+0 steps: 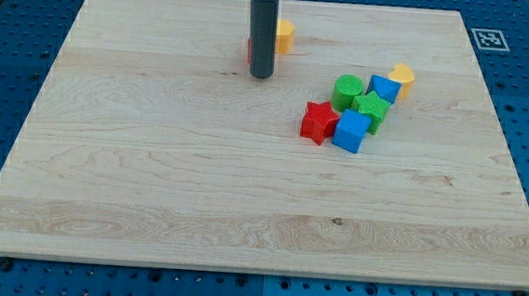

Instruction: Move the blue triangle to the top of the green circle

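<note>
In the camera view, my tip, a bare rod holding nothing, stood well left of the green circle. The blue triangle touched that circle's right side. I judged the push best started from the triangle's right, curving it above the circle. No writing was readable.

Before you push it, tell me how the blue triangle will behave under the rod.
The blue triangle looks like a small rigid block with flat faces, so it should slide rather than roll. It sits packed against the green circle and yellow block, so neighbours will probably shift too. My tip is well off to the view's left.
</note>
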